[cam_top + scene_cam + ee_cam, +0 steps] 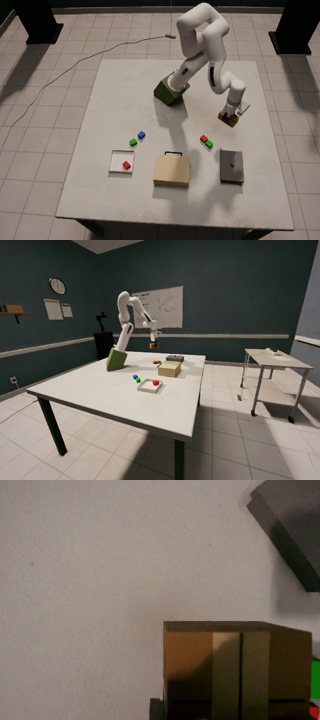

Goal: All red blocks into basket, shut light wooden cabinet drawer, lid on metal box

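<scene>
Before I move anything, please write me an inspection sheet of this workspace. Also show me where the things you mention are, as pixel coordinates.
Surface: pale table top (116,201) (103,392), a few faint marks.
Basket: low white tray (110,161) (146,390); one red block (126,165) (155,382) inside.
Cabinet: light wooden box (171,167) (168,369); drawer position unclear.
Metal box: dark, lid (227,173) (171,358) on.
Loose blocks: one red, two green, one blue, outside the tray.
Clutter: nothing seen beyond these.
Gripper (228,117) (154,343): shut on a brown box (233,121) (151,345) (187,655), held above the table.
Cables: one on the floor (80,59).
Surroundings: wheeled cart (258,387) nearby.
</scene>
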You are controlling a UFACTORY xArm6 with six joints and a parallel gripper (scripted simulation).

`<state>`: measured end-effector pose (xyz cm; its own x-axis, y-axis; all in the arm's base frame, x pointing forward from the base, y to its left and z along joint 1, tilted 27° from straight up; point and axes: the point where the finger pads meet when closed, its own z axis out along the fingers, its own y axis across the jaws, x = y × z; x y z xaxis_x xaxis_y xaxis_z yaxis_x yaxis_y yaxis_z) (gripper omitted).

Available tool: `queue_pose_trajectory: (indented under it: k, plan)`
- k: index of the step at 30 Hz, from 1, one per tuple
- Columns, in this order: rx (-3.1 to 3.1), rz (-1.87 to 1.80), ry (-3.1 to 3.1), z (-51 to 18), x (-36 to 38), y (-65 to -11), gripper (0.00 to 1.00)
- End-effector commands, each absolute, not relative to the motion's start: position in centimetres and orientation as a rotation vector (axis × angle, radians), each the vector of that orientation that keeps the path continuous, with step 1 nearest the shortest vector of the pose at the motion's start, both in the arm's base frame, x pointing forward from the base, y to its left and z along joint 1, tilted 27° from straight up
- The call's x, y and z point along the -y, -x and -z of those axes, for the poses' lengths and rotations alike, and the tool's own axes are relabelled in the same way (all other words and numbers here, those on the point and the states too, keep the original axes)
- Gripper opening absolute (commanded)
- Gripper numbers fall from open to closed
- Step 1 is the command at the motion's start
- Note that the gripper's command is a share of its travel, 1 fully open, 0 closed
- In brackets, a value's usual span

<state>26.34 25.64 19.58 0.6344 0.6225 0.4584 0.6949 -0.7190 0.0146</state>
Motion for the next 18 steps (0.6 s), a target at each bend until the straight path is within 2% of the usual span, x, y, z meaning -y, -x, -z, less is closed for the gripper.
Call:
queue_pose_trajectory:
  k: [1, 18]
  plan:
    - [1.091, 0.668, 2.695, -19.73, -25.81, -26.38, 0.62]
    - [1.091, 0.668, 2.695, -19.57, -25.87, -26.44, 0.62]
